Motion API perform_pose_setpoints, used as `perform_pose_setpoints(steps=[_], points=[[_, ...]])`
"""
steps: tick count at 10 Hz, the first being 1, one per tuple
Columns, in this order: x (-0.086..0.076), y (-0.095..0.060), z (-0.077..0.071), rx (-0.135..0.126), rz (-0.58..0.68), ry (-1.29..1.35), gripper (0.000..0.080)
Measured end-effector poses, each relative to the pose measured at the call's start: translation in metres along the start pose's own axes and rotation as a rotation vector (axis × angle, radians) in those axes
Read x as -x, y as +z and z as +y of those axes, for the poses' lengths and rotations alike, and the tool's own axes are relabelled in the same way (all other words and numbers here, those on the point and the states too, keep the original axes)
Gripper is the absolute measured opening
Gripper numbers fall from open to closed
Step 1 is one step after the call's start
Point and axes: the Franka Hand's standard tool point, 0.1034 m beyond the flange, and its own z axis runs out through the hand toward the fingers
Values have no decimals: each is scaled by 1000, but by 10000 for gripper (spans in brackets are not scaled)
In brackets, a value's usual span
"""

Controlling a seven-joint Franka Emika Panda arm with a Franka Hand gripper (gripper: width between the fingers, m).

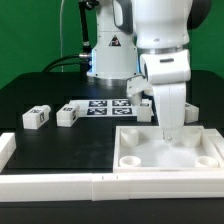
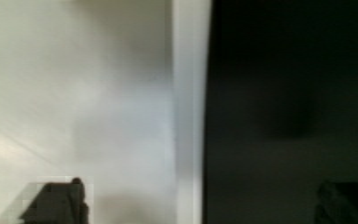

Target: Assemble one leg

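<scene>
**Fingers.** In the wrist view my fingers (image 2: 51,200) show as two dark tips set wide apart, with nothing gripped between them. A pale edge runs between the tips, white on one side and dark on the other. The picture is blurred, but I judge this edge to be a wall of the large white square plastic tray (image 1: 128,150). The exterior view shows me reaching down into that tray near its far side. I cannot confirm contact.

**Task item.** A small stubby white plastic leg (image 1: 68,115) with a black-and-white square marker lies on the black worktop (image 1: 40,90), toward the exterior view's left and well apart from me. A second leg (image 1: 37,117) lies near it. Neither is fitted.

**Step, as judged.** I am leaving the tray to fetch a leg.
- Keep the fingers open and lift clear of the wall without shifting it.
- Then grip the nearer leg across its flat faces and carry it upright over a corner socket.

**Writing.** None is legible. The flat white marker board (image 1: 105,105) bears patterned tags only. The triangular warning sign (image 1: 113,42) on the arm's base has a symbol too small to read.
</scene>
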Motion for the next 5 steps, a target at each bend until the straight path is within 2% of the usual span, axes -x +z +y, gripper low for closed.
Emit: perform_pose_setpoints(steps=[1,3,5], points=[[-4,-10,-6,9,-5,19,648],[-15,-30,-8,42,-9,51,648],[-12,-25,-10,32,-10,68,648]])
